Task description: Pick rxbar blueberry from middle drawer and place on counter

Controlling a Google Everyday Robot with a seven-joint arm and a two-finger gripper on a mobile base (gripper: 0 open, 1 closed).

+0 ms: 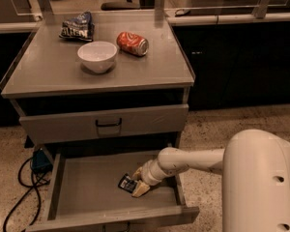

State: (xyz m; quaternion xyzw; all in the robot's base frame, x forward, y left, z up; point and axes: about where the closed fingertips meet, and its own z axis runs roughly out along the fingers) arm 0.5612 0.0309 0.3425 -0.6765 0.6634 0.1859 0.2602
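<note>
The end effector (pixel 139 181) reaches into the drawer (pixel 87 187), bar (pixel 126 182) at its tip for grasping; clamped or not, I cannot tell.

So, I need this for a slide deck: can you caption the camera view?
Gripper at the rxbar blueberry in the open middle drawer; bowl, can and chip bag on the counter above.
</note>
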